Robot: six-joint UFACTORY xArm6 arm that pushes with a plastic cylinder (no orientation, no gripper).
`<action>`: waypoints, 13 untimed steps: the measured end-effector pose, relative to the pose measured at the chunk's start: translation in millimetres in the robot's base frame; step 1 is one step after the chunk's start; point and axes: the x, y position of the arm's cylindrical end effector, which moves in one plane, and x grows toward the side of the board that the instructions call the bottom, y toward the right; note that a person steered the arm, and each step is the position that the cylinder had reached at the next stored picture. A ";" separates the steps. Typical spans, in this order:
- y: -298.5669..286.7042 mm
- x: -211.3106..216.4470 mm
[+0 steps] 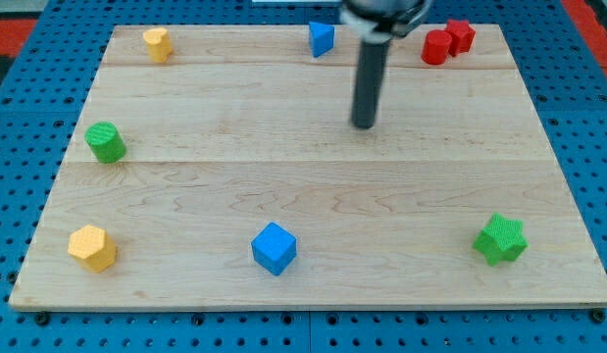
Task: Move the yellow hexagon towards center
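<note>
The yellow hexagon [92, 247] sits near the board's bottom left corner. A second yellow block [157, 43], of unclear shape, stands at the top left. My tip [363, 125] rests on the wooden board [303, 186] above and to the right of its middle, far from both yellow blocks. The rod comes down from the view's top. The tip touches no block.
A green cylinder [106, 142] is at the left edge. A blue cube [274, 247] is at bottom middle, a green star [500, 239] at bottom right. A blue triangular block [322, 38] is at top middle. Two red blocks [447, 42] touch at top right.
</note>
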 end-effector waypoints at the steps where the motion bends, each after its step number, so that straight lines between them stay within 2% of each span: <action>1: -90.9 17.5; 2: -195.7 39.9; 3: -275.0 105.6; 4: -344.4 136.0; 5: -320.7 183.8; 6: -263.4 191.5; 8: -246.3 120.5; 9: -274.0 104.4; 10: -267.2 88.5; 13: -90.7 27.7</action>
